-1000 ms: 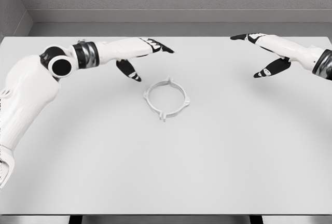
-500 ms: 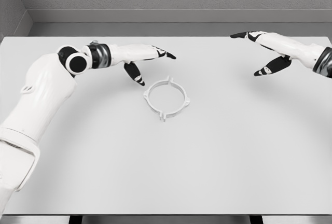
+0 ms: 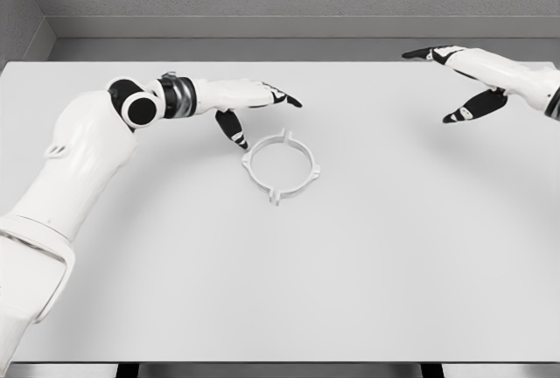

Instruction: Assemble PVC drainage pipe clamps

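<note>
Risk is sitting mostly with the left hand (image 3: 254, 102), which is hovering just up and left of the clamp (image 3: 281, 166), fingers spread and holding nothing, thumb hanging down close to the ring's far-left rim. The clamp is lying flat on the table (image 3: 350, 264), a little left of middle, untouched, its small tabs sticking out around the ring. In my judgement a descent from this angle is likely to catch the rim with the thumb tip and push the light ring sideways rather than pinch it; a thin, flat ring on a smooth top is giving the fingers little to get under, so it may skate or flip on edge. The right hand (image 3: 472, 80) is hanging open and empty at the far right, well apart from the clamp, too far off to steady it. Compared with the earlier frames, the left arm is reaching further in, its hand now nearer the ring, while the right hand is drifting outward toward the table's right edge; the clamp is lying where it was.
</note>
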Available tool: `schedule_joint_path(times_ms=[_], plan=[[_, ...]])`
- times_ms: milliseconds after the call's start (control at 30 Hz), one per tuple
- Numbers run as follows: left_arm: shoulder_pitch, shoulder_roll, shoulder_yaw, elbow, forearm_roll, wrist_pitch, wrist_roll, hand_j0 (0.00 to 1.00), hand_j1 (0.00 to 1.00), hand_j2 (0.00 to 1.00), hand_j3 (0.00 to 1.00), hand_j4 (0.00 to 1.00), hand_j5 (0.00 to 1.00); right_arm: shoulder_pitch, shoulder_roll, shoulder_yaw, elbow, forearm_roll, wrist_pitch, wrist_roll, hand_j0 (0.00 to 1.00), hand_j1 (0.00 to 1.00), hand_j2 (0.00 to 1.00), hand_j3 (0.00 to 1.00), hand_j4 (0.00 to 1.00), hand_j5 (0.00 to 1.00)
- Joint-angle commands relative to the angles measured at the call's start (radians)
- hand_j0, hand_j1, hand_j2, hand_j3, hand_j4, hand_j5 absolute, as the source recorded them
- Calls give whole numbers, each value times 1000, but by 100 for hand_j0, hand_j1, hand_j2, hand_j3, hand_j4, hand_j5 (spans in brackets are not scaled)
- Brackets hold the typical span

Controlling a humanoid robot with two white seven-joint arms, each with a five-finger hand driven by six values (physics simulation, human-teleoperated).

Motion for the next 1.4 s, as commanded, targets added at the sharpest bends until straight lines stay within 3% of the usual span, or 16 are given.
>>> schedule_joint_path(times_ms=[0,1367], plan=[[0,-10,2,-7,-38,3,1,100,100,100,100,100,100,0,-1,-2,-7,-9,3,0,100,100,100,100,100,100],[-2,-13,-29,-64,-41,3,1,100,100,100,100,100,100,8,-6,3,-61,-12,3,0,100,100,100,100,100,100]])
